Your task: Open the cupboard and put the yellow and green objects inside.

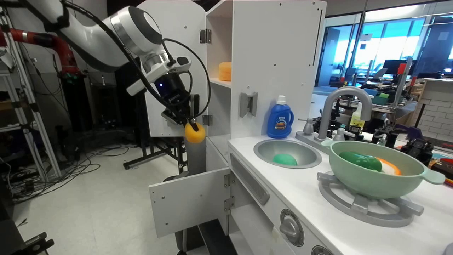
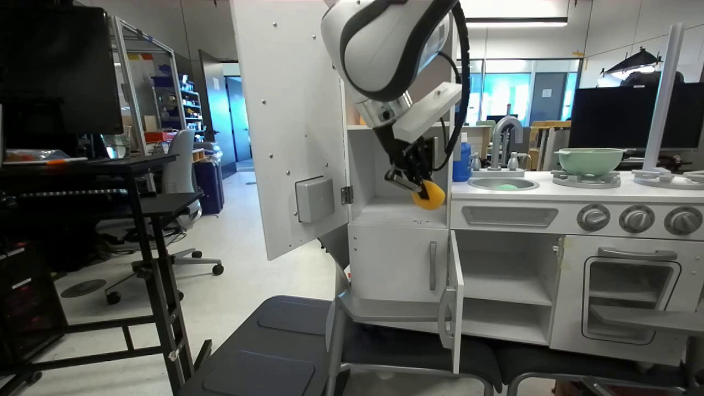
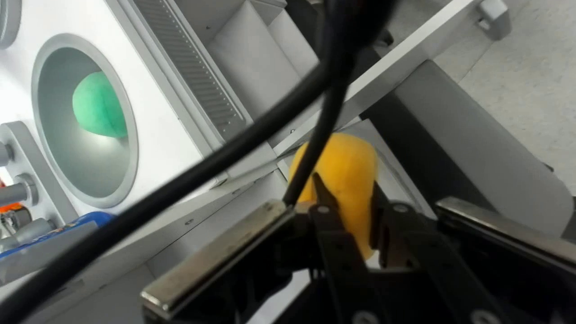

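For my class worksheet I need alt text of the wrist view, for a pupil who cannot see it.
A black gripper grips a yellow toy just right of centre. At upper left, a green toy lies in a grey sink set into a white counter. Black cables cross the foreground, hiding part of the yellow toy.

The cupboard (image 2: 385, 213) can be entered from the front below its shelf (image 1: 218, 82), its tall door (image 2: 297, 110) standing wide to the side; on that shelf an orange block (image 1: 225, 71) takes up room. Lower down, a small door (image 1: 191, 202) juts out from the counter (image 1: 293, 180). From overhead the green piece (image 1: 285, 159) lies within reach in the sink (image 1: 307, 154), the blue bottle (image 1: 280, 119) and tap (image 1: 328, 109) standing near its rim.
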Controlling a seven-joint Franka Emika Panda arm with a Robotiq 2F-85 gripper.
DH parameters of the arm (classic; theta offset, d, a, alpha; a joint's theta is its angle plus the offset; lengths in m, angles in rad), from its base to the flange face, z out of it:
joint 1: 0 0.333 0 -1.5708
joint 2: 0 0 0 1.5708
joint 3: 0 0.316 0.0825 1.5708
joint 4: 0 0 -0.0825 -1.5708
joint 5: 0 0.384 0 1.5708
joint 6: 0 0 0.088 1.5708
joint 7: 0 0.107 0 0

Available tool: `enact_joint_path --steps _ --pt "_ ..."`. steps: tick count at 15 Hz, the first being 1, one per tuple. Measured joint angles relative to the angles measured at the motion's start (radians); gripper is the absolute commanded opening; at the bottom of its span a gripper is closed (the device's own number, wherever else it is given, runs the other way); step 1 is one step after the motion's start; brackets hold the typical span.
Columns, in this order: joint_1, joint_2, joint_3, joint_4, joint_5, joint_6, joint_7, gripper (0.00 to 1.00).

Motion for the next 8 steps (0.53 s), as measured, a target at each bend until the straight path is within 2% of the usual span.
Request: enact_joint_path --steps 8 --pt "0.056 0.253 -0.120 0.321 -0.070 -0.002 0.142 0.05"
